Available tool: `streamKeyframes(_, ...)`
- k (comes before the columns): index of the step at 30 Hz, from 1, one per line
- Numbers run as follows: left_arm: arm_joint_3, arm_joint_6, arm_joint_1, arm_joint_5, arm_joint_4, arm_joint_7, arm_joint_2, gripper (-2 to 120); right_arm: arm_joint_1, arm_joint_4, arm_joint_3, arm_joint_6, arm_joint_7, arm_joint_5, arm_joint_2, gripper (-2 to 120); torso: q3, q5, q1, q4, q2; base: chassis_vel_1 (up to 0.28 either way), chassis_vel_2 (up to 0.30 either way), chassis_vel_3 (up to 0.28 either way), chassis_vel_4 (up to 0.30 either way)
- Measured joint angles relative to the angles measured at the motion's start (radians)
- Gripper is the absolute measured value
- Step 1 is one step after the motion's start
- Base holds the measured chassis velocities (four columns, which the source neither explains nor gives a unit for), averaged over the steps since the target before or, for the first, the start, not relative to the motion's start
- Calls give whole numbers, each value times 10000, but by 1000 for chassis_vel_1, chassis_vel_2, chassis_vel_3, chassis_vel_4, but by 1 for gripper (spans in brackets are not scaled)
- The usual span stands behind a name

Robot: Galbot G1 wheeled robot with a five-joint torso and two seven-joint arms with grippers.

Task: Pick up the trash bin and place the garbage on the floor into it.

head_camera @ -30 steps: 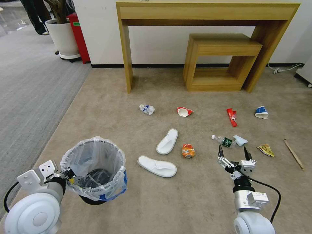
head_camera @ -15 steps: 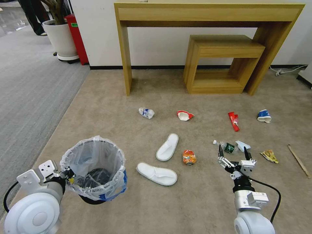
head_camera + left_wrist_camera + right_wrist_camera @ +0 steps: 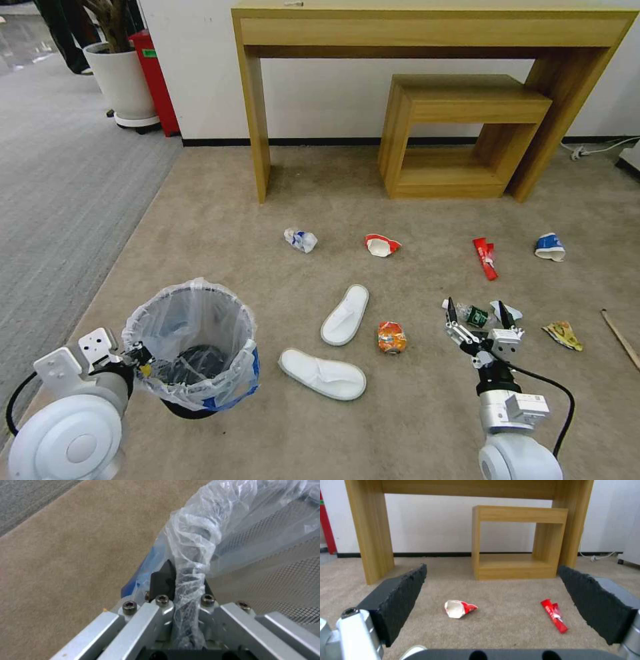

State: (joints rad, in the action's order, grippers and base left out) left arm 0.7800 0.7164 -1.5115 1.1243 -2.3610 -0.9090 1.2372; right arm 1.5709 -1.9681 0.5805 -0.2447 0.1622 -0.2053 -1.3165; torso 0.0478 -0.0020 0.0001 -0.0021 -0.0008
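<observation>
The trash bin (image 3: pixel 190 347), lined with a crinkly white bag, hangs at my lower left with my left gripper (image 3: pixel 138 353) shut on its rim. The left wrist view shows that gripper (image 3: pixel 185 580) pinching the bagged rim of the bin (image 3: pixel 233 542). My right gripper (image 3: pixel 479 315) is open, high above the floor, pointing forward. Garbage lies on the beige floor (image 3: pixel 413 427): two white slippers (image 3: pixel 345 315) (image 3: pixel 323 373), crushed orange can (image 3: pixel 391 337), crushed cups (image 3: pixel 301 240) (image 3: pixel 381 245) (image 3: pixel 551 247), red wrapper (image 3: pixel 486 257), yellow wrapper (image 3: pixel 563 335), stick (image 3: pixel 620 339). Beyond the open right fingers (image 3: pixel 400 597) lie the red-white cup (image 3: pixel 459 608) and the red wrapper (image 3: pixel 555 618).
A tall wooden console table (image 3: pixel 427 27) with a smaller wooden table (image 3: pixel 467 100) under it stands against the far wall. A white plant pot (image 3: pixel 127 87) and a red box (image 3: pixel 155 73) are at the far left, on grey ribbed carpet (image 3: pixel 60 173). A cable (image 3: pixel 600 147) runs along the right wall.
The whole head view has shifted: the camera has moved forward, so the litter and tables sit lower and nearer. Both arms keep their poses, the bin still held.
</observation>
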Motion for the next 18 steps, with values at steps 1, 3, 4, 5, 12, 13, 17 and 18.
streamKeyframes(1,-5,-1,7,-2,15,1,9,1,-10,8,0,-8,0,0,0,100,0,-1,0,0,0,-74,76,75,-73)
streamKeyframes(3,-7,-1,10,-4,21,2,12,1,-20,19,-1,-30,0,0,0,100,1,0,0,0,0,-84,62,75,-73)
streamKeyframes(4,-15,-4,16,-17,37,14,14,1,-53,63,-6,-96,-1,16,1,100,1,-1,0,0,0,-84,71,83,-67)
streamKeyframes(5,-16,-5,20,-20,50,19,15,1,-79,93,-13,-129,-1,26,1,100,1,0,0,0,0,-74,71,83,-56)
streamKeyframes(12,-20,-11,38,-45,99,47,7,1,-145,154,-56,-172,-65,-30,21,100,0,0,1,0,0,-27,42,41,-27)
streamKeyframes(13,-20,-11,38,-45,99,47,7,1,-145,154,-56,-172,-65,-30,21,100,0,0,1,0,0,0,0,0,0)
streamKeyframes(17,-34,-14,50,-69,161,72,6,1,-232,230,-120,-234,-233,-204,103,100,1,0,0,0,0,0,0,0,0)
streamKeyframes(18,-34,-14,50,-69,161,72,6,1,-232,230,-120,-234,-233,-204,103,100,1,0,0,0,0,0,0,0,0)
